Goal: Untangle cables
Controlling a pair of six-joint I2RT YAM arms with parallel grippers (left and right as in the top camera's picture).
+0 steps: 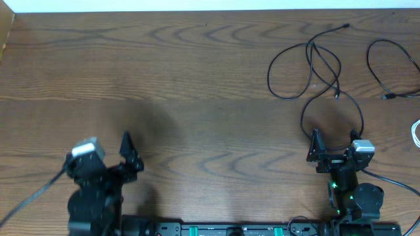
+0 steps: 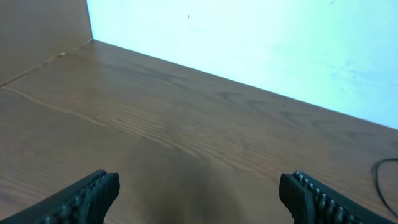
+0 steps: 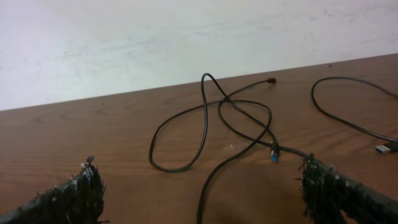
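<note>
One black cable lies crossed in loops at the far right of the table (image 1: pixel 197 78); in the right wrist view these loops (image 3: pixel 205 118) overlap, and one plug end shows blue (image 3: pixel 274 154). One strand runs down between my right gripper's fingers (image 3: pixel 323 190). A separate black cable (image 1: pixel 394 65) curves at the right edge, and a white cable (image 1: pixel 416 131) peeks in below it. My right gripper (image 1: pixel 336 145) (image 3: pixel 199 193) is open above the near end of the nearest loop. My left gripper (image 1: pixel 107 149) (image 2: pixel 199 193) is open over bare wood at the near left, far from the cables.
A pale wall (image 2: pixel 249 43) runs along the table's far edge. A wooden side panel (image 2: pixel 37 37) stands at the table's left end. A bit of black cable (image 2: pixel 377 177) shows at the right edge of the left wrist view. The arm bases sit along the near edge.
</note>
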